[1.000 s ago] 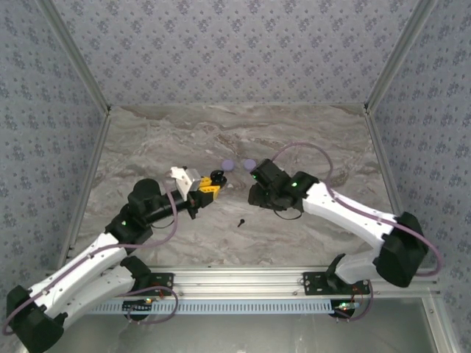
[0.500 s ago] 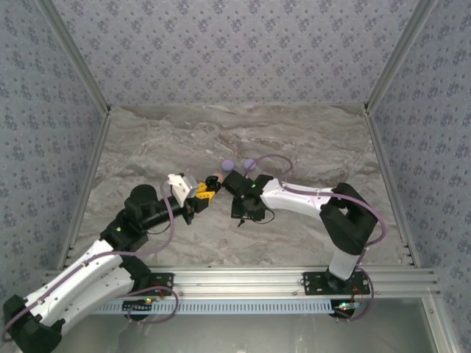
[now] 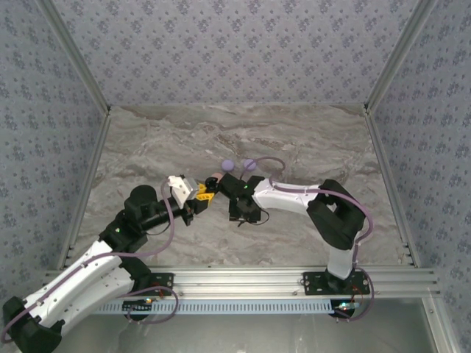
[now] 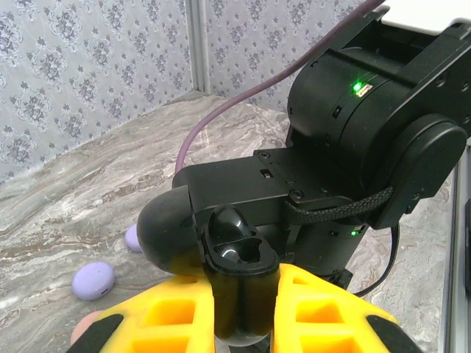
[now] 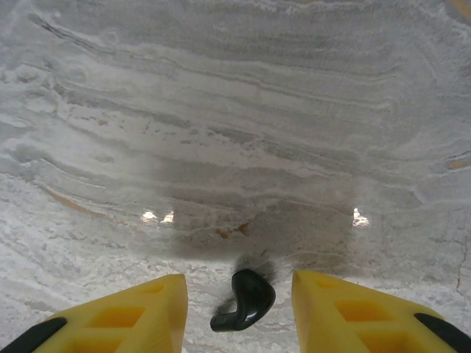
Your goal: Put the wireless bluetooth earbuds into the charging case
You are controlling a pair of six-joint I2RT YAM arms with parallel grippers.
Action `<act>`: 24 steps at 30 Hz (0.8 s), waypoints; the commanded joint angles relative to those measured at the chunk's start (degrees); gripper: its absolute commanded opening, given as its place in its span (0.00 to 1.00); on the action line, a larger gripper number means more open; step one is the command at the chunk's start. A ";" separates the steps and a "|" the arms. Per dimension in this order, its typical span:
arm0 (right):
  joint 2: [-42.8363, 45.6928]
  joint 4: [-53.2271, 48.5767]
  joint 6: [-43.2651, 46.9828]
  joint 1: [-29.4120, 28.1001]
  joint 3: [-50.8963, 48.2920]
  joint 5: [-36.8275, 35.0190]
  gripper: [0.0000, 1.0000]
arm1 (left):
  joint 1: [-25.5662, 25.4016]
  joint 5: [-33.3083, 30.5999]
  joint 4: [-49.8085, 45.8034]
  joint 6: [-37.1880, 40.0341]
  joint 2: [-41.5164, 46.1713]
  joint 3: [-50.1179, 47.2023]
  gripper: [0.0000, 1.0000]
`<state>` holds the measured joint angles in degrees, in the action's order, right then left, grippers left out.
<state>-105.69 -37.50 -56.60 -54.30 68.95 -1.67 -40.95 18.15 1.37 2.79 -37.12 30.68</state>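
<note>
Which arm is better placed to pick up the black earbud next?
Right: its open gripper straddles the black earbud on the table. The left gripper is shut on the black charging case.

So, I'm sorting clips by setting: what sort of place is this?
Probably a robot test cell, not a home: a marble-look tabletop boxed in by patterned wall panels, with an aluminium rail at its near edge bearing the left arm and right arm.
</note>
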 commanded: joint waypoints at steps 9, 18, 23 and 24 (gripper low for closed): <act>-2.84 -0.65 -1.00 0.43 0.84 1.69 0.32 | -0.27 -0.41 -0.20 1.20 0.65 0.88 0.00; -1.95 0.91 -0.01 0.58 -0.01 1.85 0.23 | -0.27 -0.48 -0.40 0.87 0.56 0.88 0.00; 1.33 -0.07 0.81 0.79 -0.13 -0.27 0.21 | -0.27 -0.49 -0.51 0.04 0.30 0.59 0.00; 1.87 -0.28 0.92 0.86 -0.13 -0.57 0.22 | -0.27 -0.55 -0.41 -0.14 0.30 0.42 0.00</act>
<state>-106.45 -37.47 -56.14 -53.56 68.93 -0.82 -40.95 18.13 0.99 2.98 -37.17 30.68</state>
